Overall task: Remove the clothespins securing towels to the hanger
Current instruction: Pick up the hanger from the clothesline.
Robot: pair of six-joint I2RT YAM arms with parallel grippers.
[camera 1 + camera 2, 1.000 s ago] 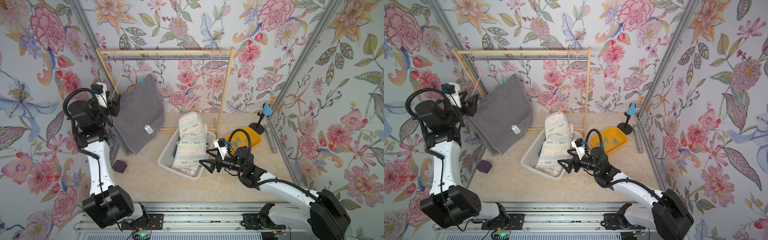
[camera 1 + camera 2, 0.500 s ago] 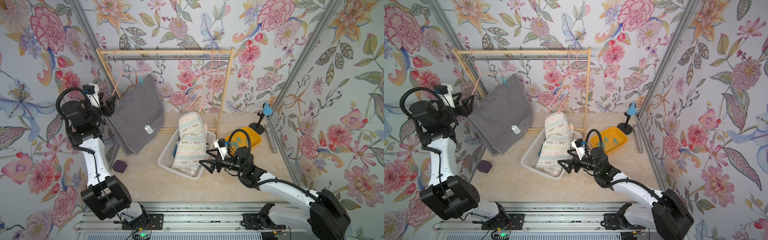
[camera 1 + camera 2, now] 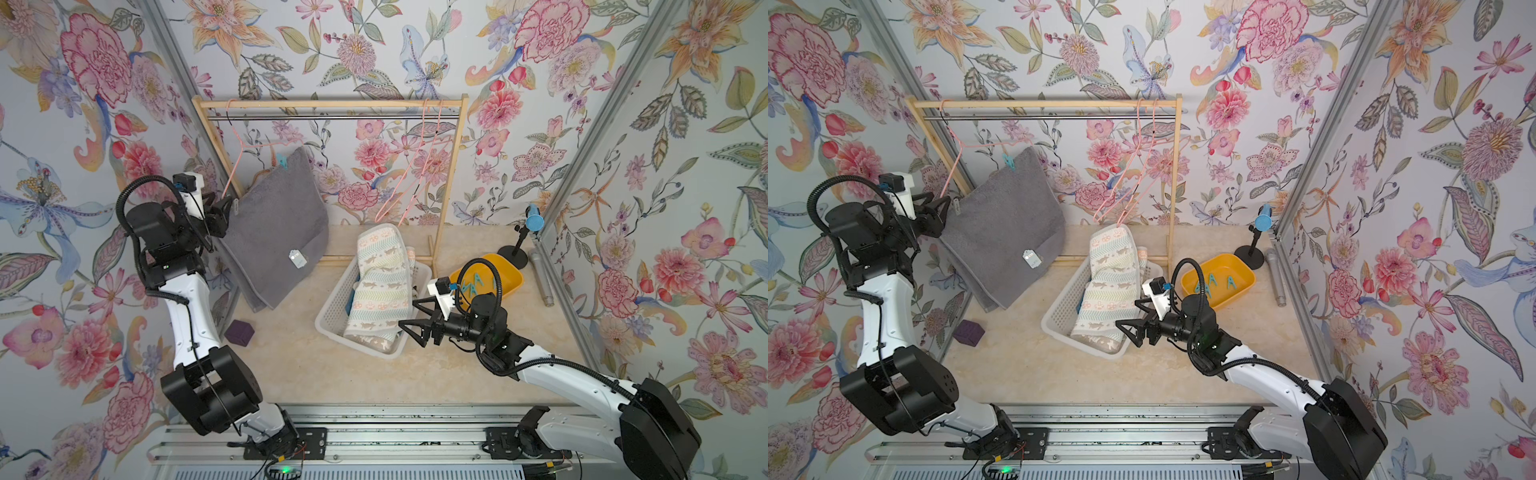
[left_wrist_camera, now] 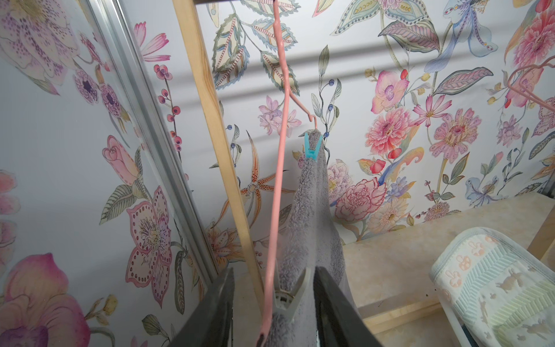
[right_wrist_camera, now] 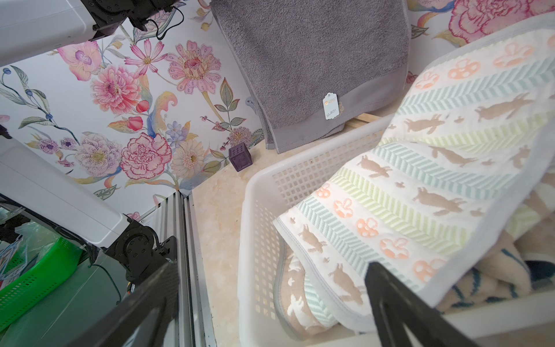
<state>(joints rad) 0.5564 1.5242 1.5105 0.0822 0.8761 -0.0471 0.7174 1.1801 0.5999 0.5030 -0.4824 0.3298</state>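
The grey towel [image 3: 274, 224] [image 3: 1005, 224] hangs from a pink hanger [image 3: 232, 137] on the rack. A teal clothespin [image 3: 281, 160] [image 4: 312, 147] holds its upper corner. A pale grey clothespin [image 4: 289, 296] clips its upper left corner. My left gripper [image 3: 227, 212] [image 4: 274, 270] straddles that pale pin and the hanger wire. One finger touches the pin's handle; the other stands clear of it. My right gripper [image 3: 407, 312] [image 5: 271, 267] is open and empty over the basket's near corner. The striped towel [image 3: 380, 282] [image 5: 420, 180] lies draped in the basket, with a blue-marked cloth [image 5: 495, 288] under it.
The white basket [image 3: 332, 307] stands mid-floor. Behind my right arm, a yellow tray [image 3: 511, 276] holds several teal clothespins [image 3: 473, 286]. Two bare pink hangers [image 3: 415, 183] hang at the right end of the wooden rack [image 3: 332, 103]. A purple cube [image 3: 240, 332] and a microphone stand [image 3: 515, 249] are on the floor.
My left gripper moved a little down and to the left at the grey towel's corner with its jaws narrower. The right arm has not moved.
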